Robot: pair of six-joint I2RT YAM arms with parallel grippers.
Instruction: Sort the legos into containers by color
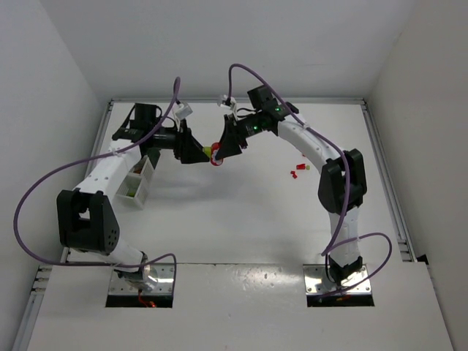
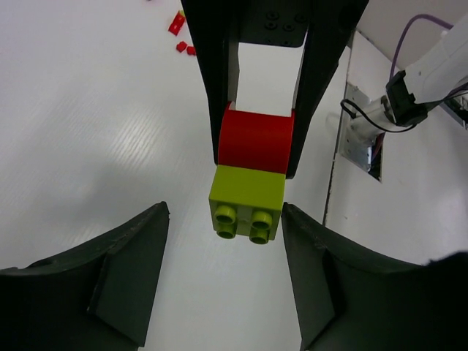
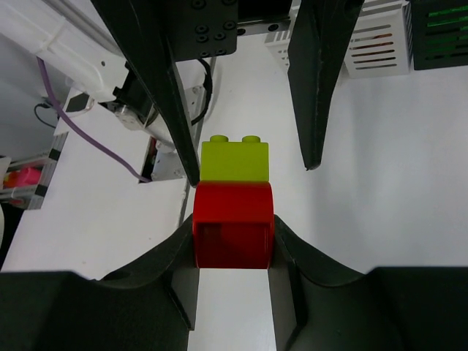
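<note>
Right gripper (image 1: 221, 153), overhead view: meets left gripper (image 1: 196, 152) tip to tip above the table (image 1: 234, 219), with red block (image 1: 216, 162) and yellow-green brick (image 1: 208, 151) between them. Loose bricks (image 1: 296, 172) lie near the right arm; white bin (image 1: 139, 186) beside the left arm.

Left wrist view: left gripper (image 2: 225, 210) jaws wide, clear of the yellow-green brick (image 2: 247, 194) on one side, against it on the other; brick joined to red block (image 2: 256, 142).

Right wrist view: right gripper (image 3: 234, 223) clamped on red block (image 3: 232, 227). White bin (image 3: 376, 44) and black bin (image 3: 439, 33) beyond.

A red block (image 3: 232, 227) joined to a yellow-green brick (image 3: 234, 159) hangs clamped in the right gripper (image 3: 234, 245). Tiny legos (image 1: 297, 172), mostly red, lie scattered at right; containers (image 1: 139, 186) stand at left.
</note>
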